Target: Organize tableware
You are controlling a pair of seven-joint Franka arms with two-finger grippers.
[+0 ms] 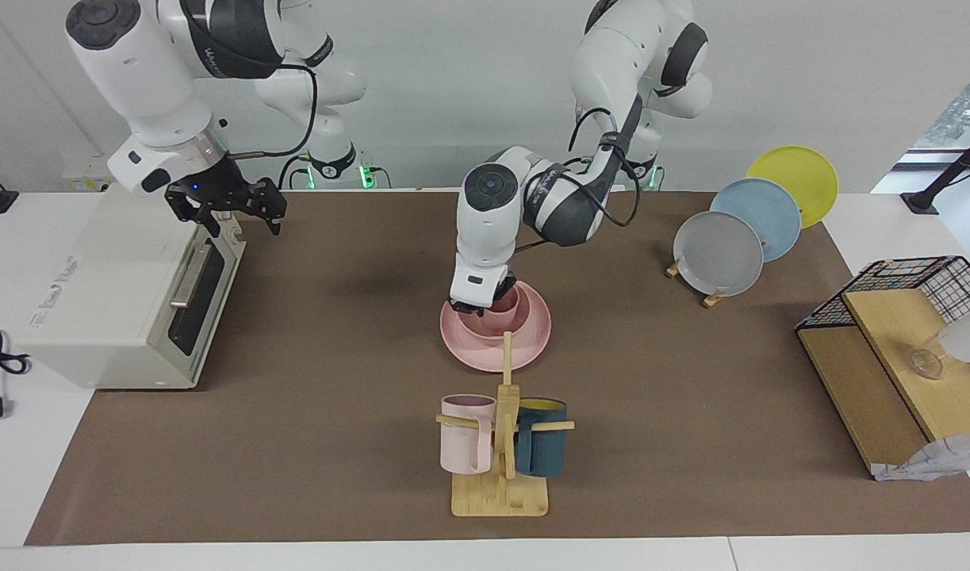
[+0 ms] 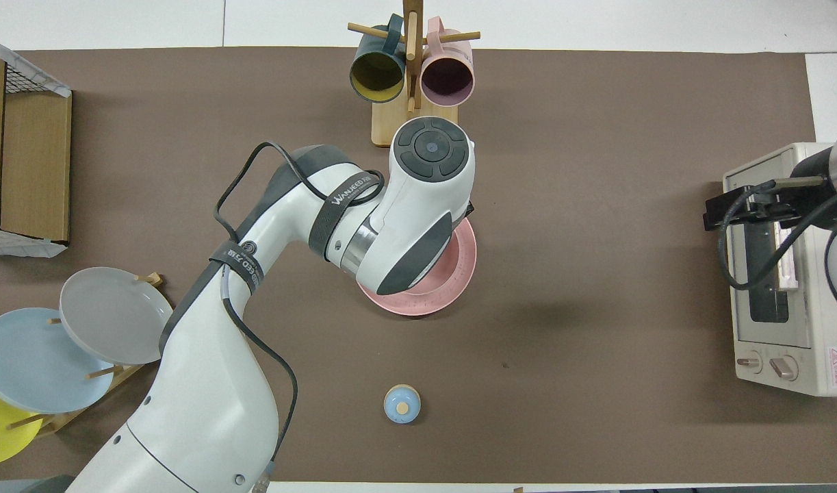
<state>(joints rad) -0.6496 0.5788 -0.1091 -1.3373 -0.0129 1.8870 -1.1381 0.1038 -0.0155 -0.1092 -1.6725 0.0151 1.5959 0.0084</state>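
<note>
The pink plate lies mid-table, just nearer to the robots than the mug rack; it also shows in the overhead view. The pink bowl sits on it. My left gripper is down at the bowl's rim, on the side toward the right arm's end. A small pink shape stands in the bowl beside the fingers; I cannot tell whether it is the cup. In the overhead view the left arm hides the bowl. My right gripper hangs open and empty over the toaster oven, waiting.
A wooden rack holds a pale pink mug and a teal mug. A plate rack holds grey, blue and yellow plates. A wire-and-wood shelf stands at the left arm's end. A small blue round thing sits near the robots.
</note>
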